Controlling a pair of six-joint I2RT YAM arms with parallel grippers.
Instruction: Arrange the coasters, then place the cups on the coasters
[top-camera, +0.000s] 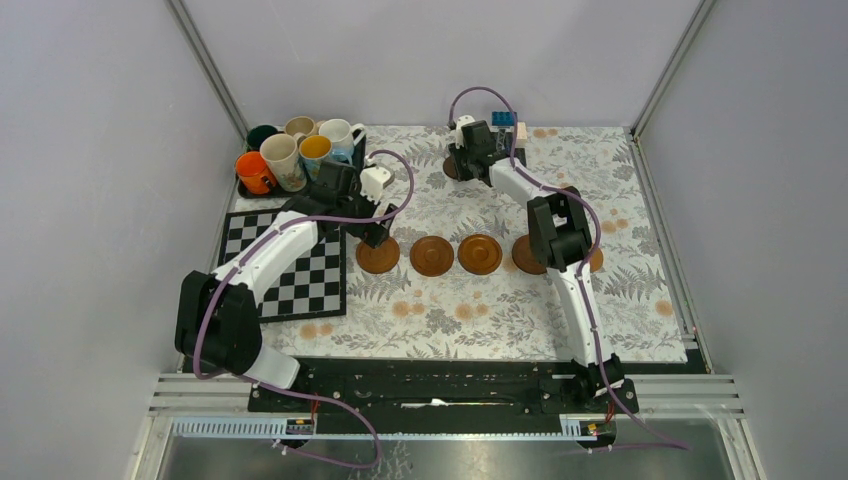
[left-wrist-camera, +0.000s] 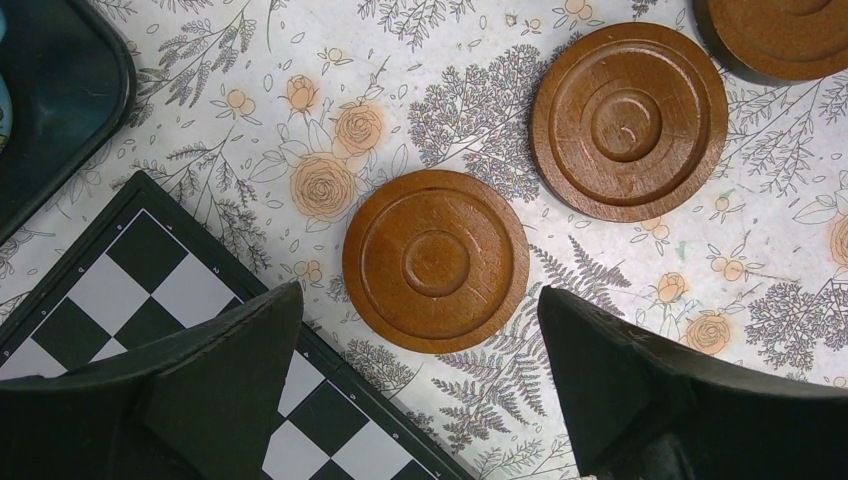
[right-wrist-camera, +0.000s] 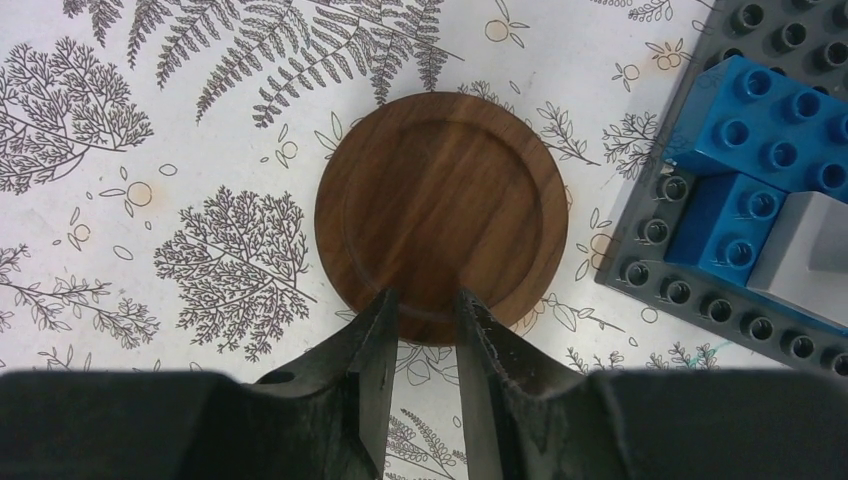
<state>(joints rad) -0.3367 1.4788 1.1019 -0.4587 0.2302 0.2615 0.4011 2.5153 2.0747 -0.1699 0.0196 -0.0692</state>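
Three brown coasters lie in a row mid-table, with two more partly hidden under the right arm. My left gripper hovers wide open over the leftmost one. Its fingers stand on either side of that coaster's near edge without touching it, and the neighbouring coaster lies beyond. The cups stand bunched on a black tray at the back left. My right gripper is at the back. Its jaws are narrowed to a small gap, and the tips sit over the near rim of a darker coaster lying flat, with nothing pinched between them.
A black-and-white chessboard lies under the left arm, its corner close to the leftmost coaster. Blue toy blocks on a grey studded plate sit just right of the dark coaster. The black tray's corner shows at the left.
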